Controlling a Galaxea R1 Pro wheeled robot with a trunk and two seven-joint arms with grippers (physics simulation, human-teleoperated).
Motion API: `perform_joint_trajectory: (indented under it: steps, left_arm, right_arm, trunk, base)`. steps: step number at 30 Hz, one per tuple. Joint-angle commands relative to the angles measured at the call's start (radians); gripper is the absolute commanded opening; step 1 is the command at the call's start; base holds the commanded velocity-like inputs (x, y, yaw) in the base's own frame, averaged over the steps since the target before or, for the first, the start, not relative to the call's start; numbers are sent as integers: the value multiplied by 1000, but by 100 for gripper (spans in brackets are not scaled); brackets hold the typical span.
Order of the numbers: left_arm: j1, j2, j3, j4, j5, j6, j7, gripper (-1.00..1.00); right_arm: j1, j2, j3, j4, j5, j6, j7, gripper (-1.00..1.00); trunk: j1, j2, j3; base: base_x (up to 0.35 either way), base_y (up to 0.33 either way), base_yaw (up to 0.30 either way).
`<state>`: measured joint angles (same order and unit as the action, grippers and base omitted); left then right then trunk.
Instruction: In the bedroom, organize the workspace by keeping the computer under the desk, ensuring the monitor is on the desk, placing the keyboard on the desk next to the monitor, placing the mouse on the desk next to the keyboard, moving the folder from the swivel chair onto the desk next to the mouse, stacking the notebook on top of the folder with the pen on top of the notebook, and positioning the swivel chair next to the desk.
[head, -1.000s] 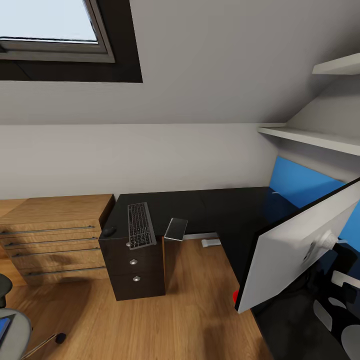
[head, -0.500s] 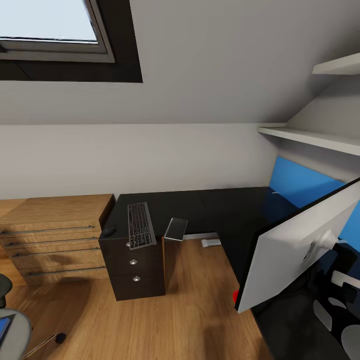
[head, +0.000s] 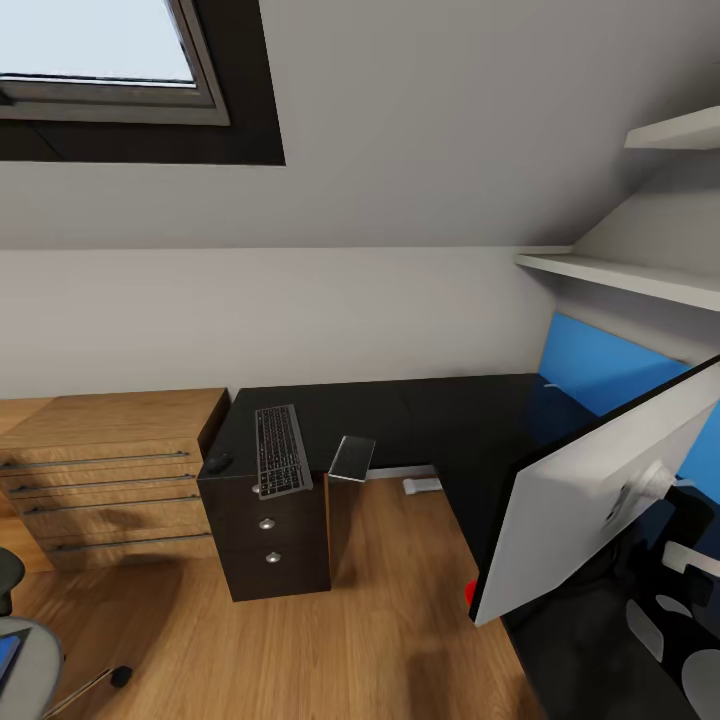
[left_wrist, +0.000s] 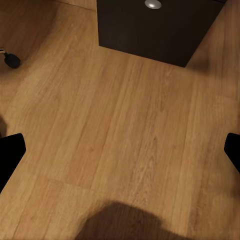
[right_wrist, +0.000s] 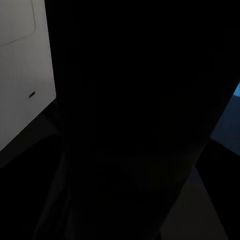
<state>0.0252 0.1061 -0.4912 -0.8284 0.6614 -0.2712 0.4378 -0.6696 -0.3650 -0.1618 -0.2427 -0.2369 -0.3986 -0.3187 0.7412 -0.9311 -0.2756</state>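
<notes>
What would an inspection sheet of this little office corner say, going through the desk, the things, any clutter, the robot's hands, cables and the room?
Surface: black desk, glossy, blue back panel.
Job's things: keyboard on the desk's left end, mouse left of it, apart; monitor upright, pale back showing, near the right arm; no computer seen beside the drawer unit; swivel chair away from the desk, something blue on its seat.
Clutter: small red thing by the monitor's lower corner, unidentifiable.
Grippers: left gripper open over bare floor; right cannot tell, view dark.
Cables: nothing seen.
Surroundings: wooden drawer chest, skylight, wall shelves.

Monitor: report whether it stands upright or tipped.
Upright. The monitor shows its pale grey back standing straight over the desk, its edges slanted only by the view from above.
</notes>
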Motion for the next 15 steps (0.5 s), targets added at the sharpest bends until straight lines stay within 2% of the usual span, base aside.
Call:
perform_joint_trajectory:
  steps: [1, 9, 15]
  left_arm:
    - [-1, 1, -6, -1, 11, -6, 5, 100]
    - [-1, 1, -7, -1, 10, -6, 6, 100]
    - [-1, 1, -7, -1, 10, -6, 4, 100]
  right_arm:
    - [-1, 0, 6, 0, -7, -3, 1, -100]
    - [-1, 0, 7, 0, -6, -3, 1, -100]
    - [-1, 1, 7, 0, -6, -3, 1, -100]
  trunk:
    - [0, -1, -1]
    - [0, -1, -1]
    - [0, -1, -1]
  base:
    - [0, 0, 0]
    - [-15, 0, 0]
    - [-247, 0, 0]
